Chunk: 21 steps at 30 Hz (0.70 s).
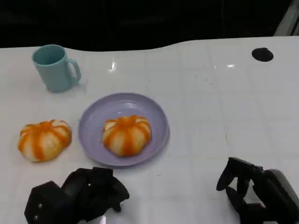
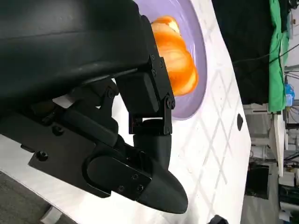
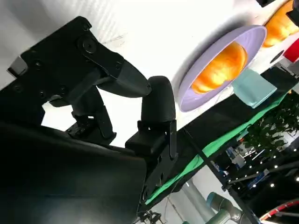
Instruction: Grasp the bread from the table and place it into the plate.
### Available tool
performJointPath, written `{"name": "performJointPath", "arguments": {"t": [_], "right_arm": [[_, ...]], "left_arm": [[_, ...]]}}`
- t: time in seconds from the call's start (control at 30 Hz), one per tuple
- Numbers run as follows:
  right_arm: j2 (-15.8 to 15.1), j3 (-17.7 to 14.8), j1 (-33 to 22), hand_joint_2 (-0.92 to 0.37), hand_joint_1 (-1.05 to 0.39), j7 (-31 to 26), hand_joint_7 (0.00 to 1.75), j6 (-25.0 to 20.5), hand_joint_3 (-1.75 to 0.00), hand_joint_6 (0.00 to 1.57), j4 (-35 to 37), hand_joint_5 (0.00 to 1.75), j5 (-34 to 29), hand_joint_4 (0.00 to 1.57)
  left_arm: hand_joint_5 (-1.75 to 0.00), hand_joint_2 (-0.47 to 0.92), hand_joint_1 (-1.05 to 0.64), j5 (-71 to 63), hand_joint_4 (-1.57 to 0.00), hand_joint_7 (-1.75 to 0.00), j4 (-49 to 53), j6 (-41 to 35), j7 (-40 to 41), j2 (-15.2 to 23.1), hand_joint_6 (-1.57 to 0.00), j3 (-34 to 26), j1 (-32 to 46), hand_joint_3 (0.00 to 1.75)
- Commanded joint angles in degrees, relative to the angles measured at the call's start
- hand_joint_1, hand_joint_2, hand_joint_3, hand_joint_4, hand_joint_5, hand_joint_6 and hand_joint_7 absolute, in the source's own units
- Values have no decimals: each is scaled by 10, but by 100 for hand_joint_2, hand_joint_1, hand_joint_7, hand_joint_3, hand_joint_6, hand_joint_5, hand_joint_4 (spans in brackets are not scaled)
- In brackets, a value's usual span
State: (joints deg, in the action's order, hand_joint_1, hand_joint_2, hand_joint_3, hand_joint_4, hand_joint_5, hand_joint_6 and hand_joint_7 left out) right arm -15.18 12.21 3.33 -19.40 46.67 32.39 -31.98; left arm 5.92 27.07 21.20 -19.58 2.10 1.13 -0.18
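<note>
Resting centre frame on the round lilac plate (image 1: 88, 128): one orange-striped round bread bun (image 1: 126, 135). Second striped bun (image 1: 44, 139) lies left on the white table (image 1: 210, 107). Left robot hand (image 1: 77, 196) and right robot hand (image 1: 247, 189), lower frame, both hold nothing, fingers closed.

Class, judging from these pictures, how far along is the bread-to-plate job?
Done: one bread already lies in the purple plate. In hand: nothing; the left hand and right hand hold nothing, low at the near table edge. Left: a second bread sits on the table beside the plate, if it counts too.

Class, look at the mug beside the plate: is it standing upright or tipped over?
Upright. The mug stands on its base on the table, its round rim facing up.
</note>
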Motion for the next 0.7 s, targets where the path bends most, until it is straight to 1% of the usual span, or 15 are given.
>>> {"name": "performJointPath", "arguments": {"t": [0.03, 0.7], "right_arm": [[-3, -2, 12, -40, -30, -14, 166, 9, -131, 59, 11, 175, 2, 80], [-3, 2, 14, -40, -29, -17, 163, 11, -129, 61, 16, 175, 0, 80]], "left_arm": [[-152, 85, -105, 2, -88, -76, 11, 0, -5, 12, -131, -6, 2, 0], [-152, 86, -105, 0, -88, -77, 22, 14, -9, 16, -130, -7, 1, 1]]}}
